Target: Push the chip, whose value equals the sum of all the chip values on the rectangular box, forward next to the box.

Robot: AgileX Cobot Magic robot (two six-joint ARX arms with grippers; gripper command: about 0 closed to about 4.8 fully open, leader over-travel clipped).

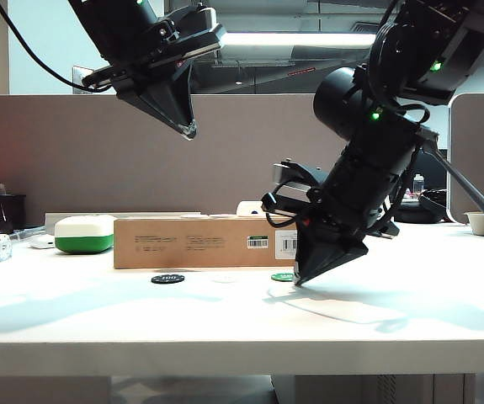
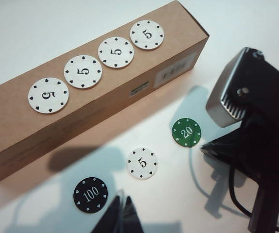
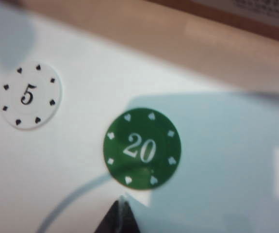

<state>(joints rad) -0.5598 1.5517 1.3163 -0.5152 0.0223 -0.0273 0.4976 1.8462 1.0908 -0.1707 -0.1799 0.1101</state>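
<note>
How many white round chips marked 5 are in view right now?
5. Four sit in a row on top of the long brown cardboard box. One lies on the table.

Office: cubicle partition [image 1: 225,151], ceiling striplight [image 1: 292,39]

Bright, even indoor light. In the exterior view a ceiling light strip [image 1: 309,39] glows overexposed, and the white table [image 1: 410,303] is nearly washed out towards its front edge. Both dark arms read almost as silhouettes against it. The right gripper [image 1: 299,281], low by the green chip [image 1: 283,276], throws a soft grey shadow on the table. The left gripper [image 1: 189,131] hangs high, and the left wrist view is sharp, with bluish shadows. The right wrist view is soft, the rectangular box [image 3: 255,14] blurred.
</note>
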